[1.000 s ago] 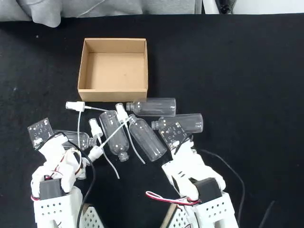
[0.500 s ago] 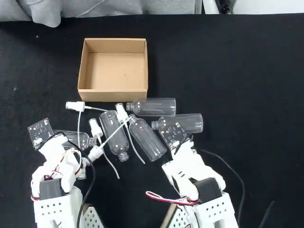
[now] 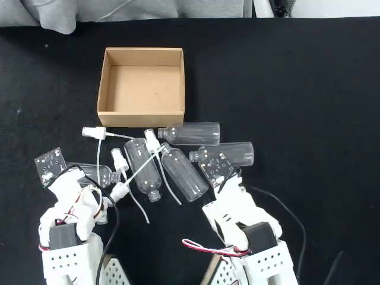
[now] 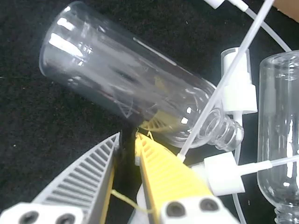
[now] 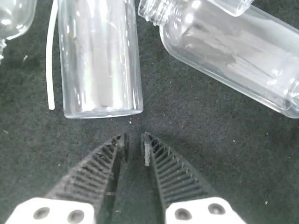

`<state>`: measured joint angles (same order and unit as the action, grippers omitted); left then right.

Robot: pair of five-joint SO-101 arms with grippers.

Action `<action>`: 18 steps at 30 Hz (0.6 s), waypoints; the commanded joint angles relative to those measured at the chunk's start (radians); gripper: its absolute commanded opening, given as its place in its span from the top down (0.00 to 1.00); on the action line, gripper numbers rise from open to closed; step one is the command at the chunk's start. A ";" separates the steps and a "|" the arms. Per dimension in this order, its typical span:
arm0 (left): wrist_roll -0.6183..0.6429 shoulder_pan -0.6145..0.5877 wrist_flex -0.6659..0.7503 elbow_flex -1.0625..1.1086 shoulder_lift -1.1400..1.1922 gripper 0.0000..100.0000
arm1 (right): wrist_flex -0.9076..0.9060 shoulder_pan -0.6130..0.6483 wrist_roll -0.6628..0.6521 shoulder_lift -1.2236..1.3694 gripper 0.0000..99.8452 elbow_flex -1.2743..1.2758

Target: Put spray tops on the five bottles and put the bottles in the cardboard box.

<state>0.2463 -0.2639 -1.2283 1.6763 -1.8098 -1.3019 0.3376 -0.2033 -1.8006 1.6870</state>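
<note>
Five clear bottles lie uncapped in front of the cardboard box (image 3: 142, 83), among them one (image 3: 189, 133) by the box, one (image 3: 228, 153) to its right and two (image 3: 184, 173) (image 3: 144, 169) in the middle. Loose white spray tops (image 3: 94, 132) (image 3: 119, 157) (image 3: 151, 141) with long tubes lie among them. My left gripper (image 4: 126, 138) is slightly open and empty, its tips right at the side of the leftmost bottle (image 4: 135, 98), with a spray top (image 4: 224, 171) beside it. My right gripper (image 5: 133, 140) is shut and empty just short of a bottle's base (image 5: 100, 60); another bottle (image 5: 229, 51) lies beside it.
Black cloth covers the table (image 3: 297, 89). The left arm (image 3: 68, 208) and right arm (image 3: 240, 214) sit at the near edge. Grey fabric (image 3: 53, 15) lies beyond the far edge. Open room lies to the right of the bottles.
</note>
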 commanded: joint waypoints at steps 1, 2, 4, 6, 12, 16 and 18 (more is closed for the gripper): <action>-0.005 -0.010 -0.006 0.024 -0.009 0.95 | -0.005 -0.023 -0.003 -0.097 0.98 -0.004; -0.005 -0.010 -0.006 0.024 -0.009 0.95 | -0.005 -0.023 -0.003 -0.097 0.98 -0.004; -0.005 -0.010 -0.006 0.024 -0.009 0.95 | -0.005 -0.023 -0.003 -0.097 0.98 -0.004; -0.005 -0.010 -0.006 0.024 -0.009 0.95 | -0.005 -0.023 -0.003 -0.097 0.98 -0.004; -0.006 -0.004 -0.006 0.024 -0.009 0.95 | -0.005 -0.023 -0.003 -0.097 0.98 -0.004; -0.006 -0.008 -0.006 0.024 -0.009 0.95 | -0.005 -0.023 -0.003 -0.097 0.98 -0.004; -0.006 -0.008 -0.006 0.024 -0.009 0.95 | -0.005 -0.023 -0.003 -0.097 0.98 -0.004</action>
<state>0.2463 -0.2639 -1.2283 1.6763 -1.8098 -1.3019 0.3376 -0.2033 -1.8006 1.6870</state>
